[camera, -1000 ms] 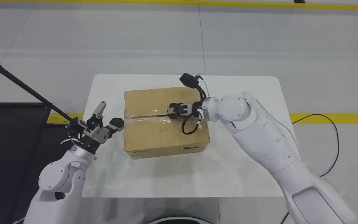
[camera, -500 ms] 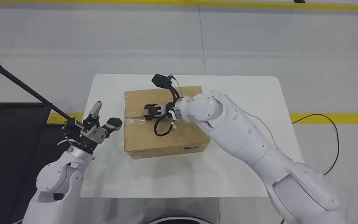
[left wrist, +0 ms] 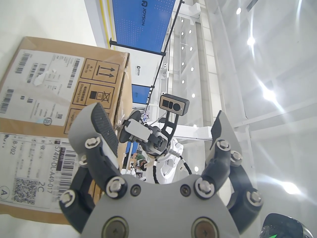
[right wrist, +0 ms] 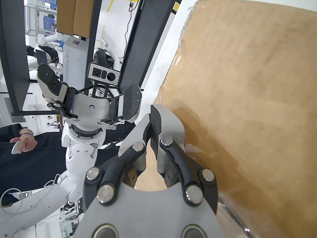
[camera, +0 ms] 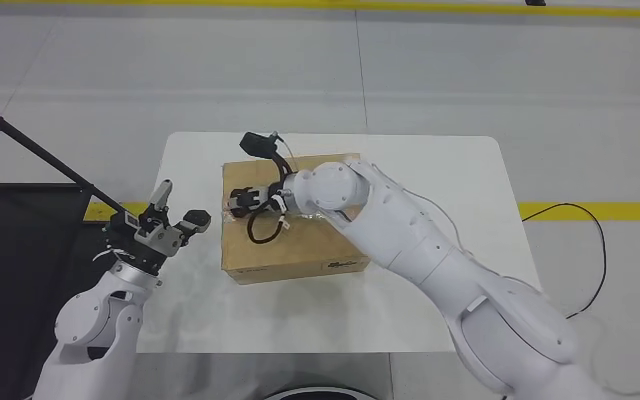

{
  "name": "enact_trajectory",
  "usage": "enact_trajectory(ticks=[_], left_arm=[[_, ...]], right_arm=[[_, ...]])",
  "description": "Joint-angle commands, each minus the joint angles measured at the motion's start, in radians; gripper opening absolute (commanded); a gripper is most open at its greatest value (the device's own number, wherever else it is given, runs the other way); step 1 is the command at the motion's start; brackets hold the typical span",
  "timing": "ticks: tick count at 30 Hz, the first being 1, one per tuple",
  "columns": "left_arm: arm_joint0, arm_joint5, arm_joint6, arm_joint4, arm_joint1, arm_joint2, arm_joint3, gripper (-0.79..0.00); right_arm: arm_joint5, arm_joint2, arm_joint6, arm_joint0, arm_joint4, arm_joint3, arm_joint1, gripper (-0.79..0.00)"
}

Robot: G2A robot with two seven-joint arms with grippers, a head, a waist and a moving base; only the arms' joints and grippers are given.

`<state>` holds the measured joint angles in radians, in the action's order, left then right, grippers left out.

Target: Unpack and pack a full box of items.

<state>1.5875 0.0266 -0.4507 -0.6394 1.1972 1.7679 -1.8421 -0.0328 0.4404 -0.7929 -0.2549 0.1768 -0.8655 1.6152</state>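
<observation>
Item: closed brown cardboard box (camera: pixel 300 245), centre of white table (camera: pixel 440 250), flaps shut under clear tape (right wrist: pixel 177 58); right gripper (camera: pixel 236 199) clenched at the tape's end, left gripper (camera: pixel 179 205) spread wide just beside that side, touching nothing; likely fault: a pull skids the unbraced box instead.

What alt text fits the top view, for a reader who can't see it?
A closed cardboard box sits on a white table, with the right arm stretched across its top and the shut right pincer at the taped seam near the box's left end. The open left pincer hovers beside that end, apart from the box.
</observation>
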Motion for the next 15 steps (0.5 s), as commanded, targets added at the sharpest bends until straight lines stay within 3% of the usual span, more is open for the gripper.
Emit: enact_trajectory(ticks=[1,8,15], left_arm=[[0.000,0.000,-0.003,-0.001,-0.001,0.004,0.001,0.000],[-0.002,0.004,-0.008,-0.008,-0.002,0.010,0.003,0.000],[-0.003,0.003,-0.015,-0.014,-0.003,0.015,0.006,0.000]], right_arm=[[-0.014,0.011,-0.034,0.008,0.013,0.021,0.005,-0.785],[0.008,0.048,-0.089,0.031,-0.045,0.017,-0.006,-0.785],[0.079,0.105,-0.164,-0.002,-0.138,-0.081,-0.057,-0.785]])
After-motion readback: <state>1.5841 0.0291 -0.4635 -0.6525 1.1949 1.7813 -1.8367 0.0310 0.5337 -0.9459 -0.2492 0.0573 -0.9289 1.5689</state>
